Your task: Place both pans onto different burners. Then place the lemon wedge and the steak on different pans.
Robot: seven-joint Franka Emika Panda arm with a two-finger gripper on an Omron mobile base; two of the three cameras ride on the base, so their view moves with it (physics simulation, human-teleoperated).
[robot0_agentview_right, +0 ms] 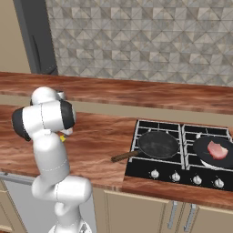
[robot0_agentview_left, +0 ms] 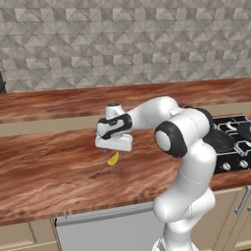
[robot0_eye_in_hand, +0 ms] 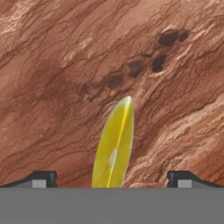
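The yellow lemon wedge (robot0_eye_in_hand: pixel 114 146) lies on the wooden counter (robot0_eye_in_hand: pixel 65 65), directly between my two wide-apart fingertips (robot0_eye_in_hand: pixel 41 178). My gripper (robot0_eye_in_hand: pixel 111 179) is open and points down at the wedge, holding nothing. From the left base the gripper (robot0_agentview_left: pixel 113 152) hovers just above the lemon wedge (robot0_agentview_left: pixel 113 159). On the cooktop (robot0_agentview_right: pixel 177 169) sit two black pans on separate burners. The left pan (robot0_agentview_right: pixel 158 144) has a brown handle and nothing in it. The right pan (robot0_agentview_right: pixel 202 148) carries the pink steak (robot0_agentview_right: pixel 217 150). My arm hides most of the lemon wedge (robot0_agentview_right: pixel 62 138) here.
The cooktop (robot0_agentview_left: pixel 238 147) lies well to the right of the gripper, with silver knobs along its front. A raised wooden ledge and tiled wall run behind the counter. A dark tall panel (robot0_agentview_right: pixel 36 36) stands at the far left.
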